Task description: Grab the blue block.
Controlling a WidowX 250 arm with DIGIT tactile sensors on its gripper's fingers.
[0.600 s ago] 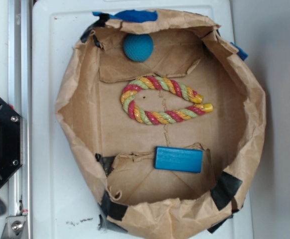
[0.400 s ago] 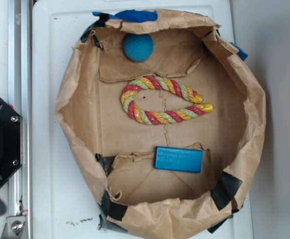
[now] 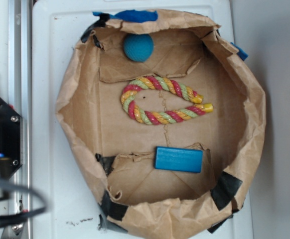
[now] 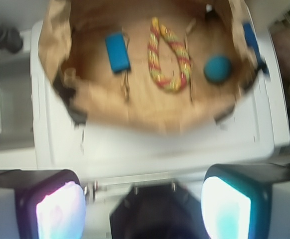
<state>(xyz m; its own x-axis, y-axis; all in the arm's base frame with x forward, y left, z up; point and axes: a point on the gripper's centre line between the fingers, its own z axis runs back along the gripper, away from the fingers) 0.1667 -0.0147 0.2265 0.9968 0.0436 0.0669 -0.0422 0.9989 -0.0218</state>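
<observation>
Overhead and wrist views at the outset of the reach. The blue block (image 3: 179,159) lies flat on the floor of the brown paper basin (image 3: 70,94), near its lower wall, well apart from the striped rope toy (image 3: 162,100) at the centre and the teal ball (image 3: 138,47) at the far side; none of the three has shifted over the preceding half-second. What has changed is my own arm (image 3: 0,164): at the left edge of the overhead view it has gone from a sharp, still outline to a blurred one, with a cable now sweeping across the lower corner, so I judge that I have only just begun to move. In the wrist view my gripper (image 4: 142,206) stands wide, its two pads far apart and empty, outside the basin and short of the white tray (image 4: 150,149), with the block ahead and to the left. The whole approach, descent and closure remain to be done.
</observation>
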